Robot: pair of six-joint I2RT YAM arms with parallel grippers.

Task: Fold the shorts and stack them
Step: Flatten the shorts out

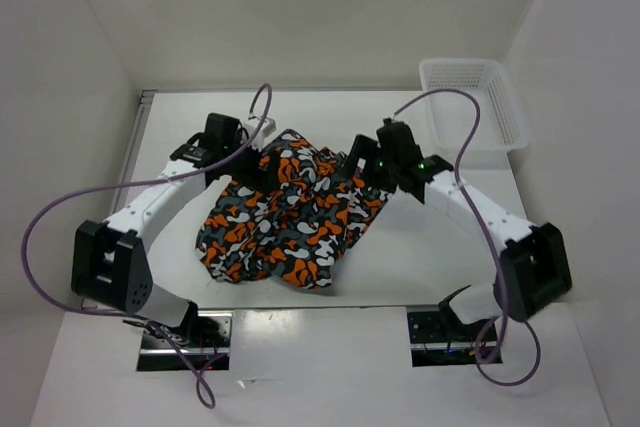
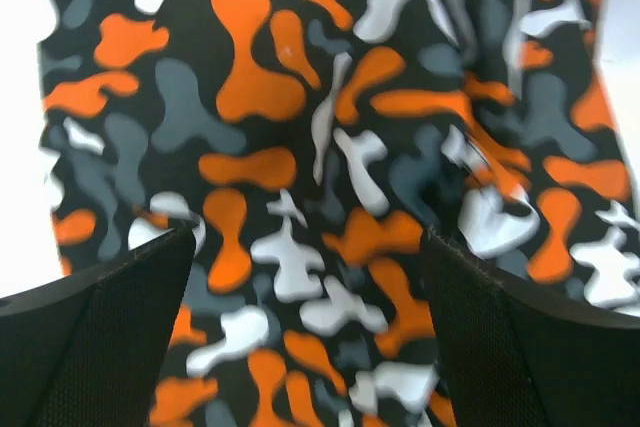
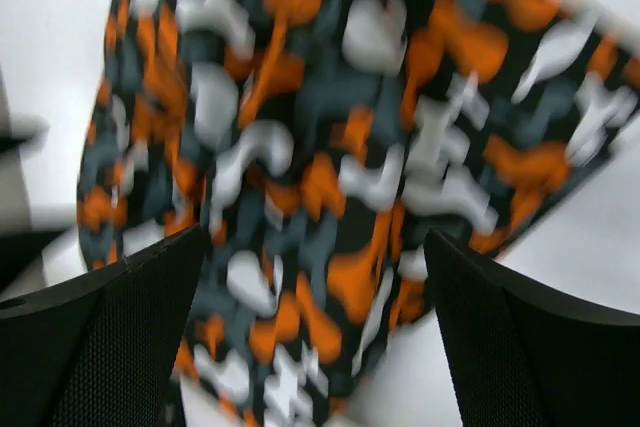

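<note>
The shorts (image 1: 290, 212), in an orange, black, grey and white camouflage print, lie rumpled in the middle of the table. My left gripper (image 1: 252, 169) hovers at their far left edge; in the left wrist view (image 2: 305, 247) its black fingers (image 2: 110, 317) stand wide apart over the fabric (image 2: 300, 127), holding nothing. My right gripper (image 1: 362, 169) hovers at their far right edge; in the right wrist view (image 3: 310, 257) its fingers (image 3: 520, 337) are also wide apart above the cloth (image 3: 330, 147), which is blurred there.
A white plastic mesh basket (image 1: 470, 97) stands at the table's far right corner. Purple cables loop from both arms. White walls close in the table on the left, back and right.
</note>
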